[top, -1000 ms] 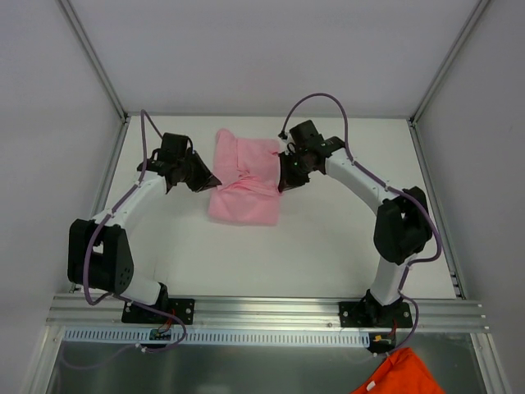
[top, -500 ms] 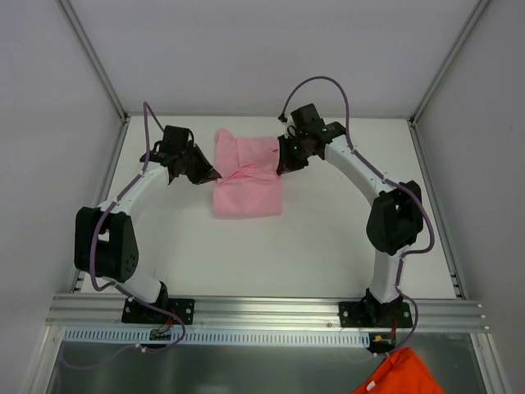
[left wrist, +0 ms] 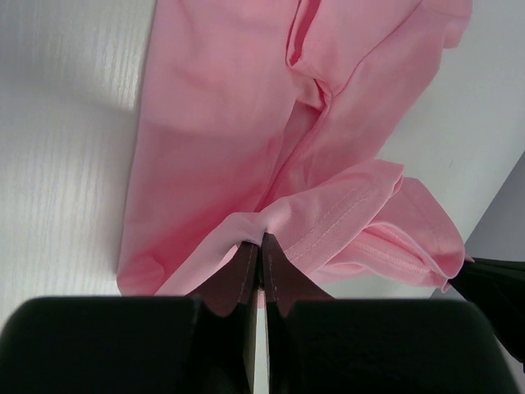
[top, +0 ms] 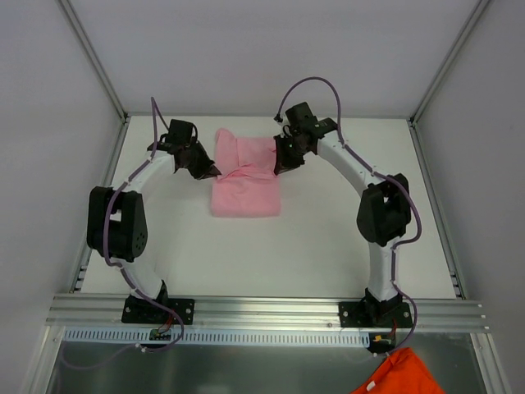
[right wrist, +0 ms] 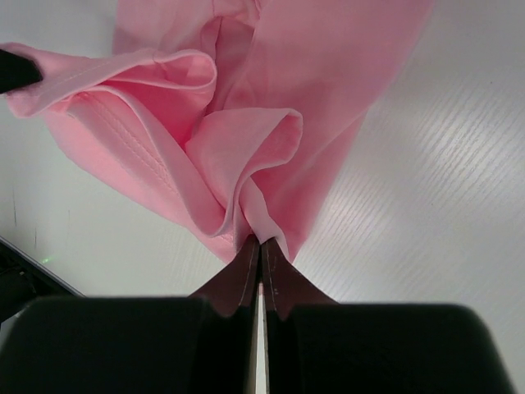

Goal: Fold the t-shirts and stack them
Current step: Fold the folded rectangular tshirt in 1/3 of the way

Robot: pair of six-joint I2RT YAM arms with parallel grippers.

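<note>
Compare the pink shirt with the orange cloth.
The pink shirt lies bunched on the table; the orange cloth sits off it, below the rail. The left gripper and right gripper pinch the pink shirt; neither touches the orange cloth, which the frame crops. Both are soft fabric.

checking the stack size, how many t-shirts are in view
1: the pink t-shirt on the table, pinched by the left end effector and right end effector. Orange cloth at the picture's bottom edge may be another.
</note>
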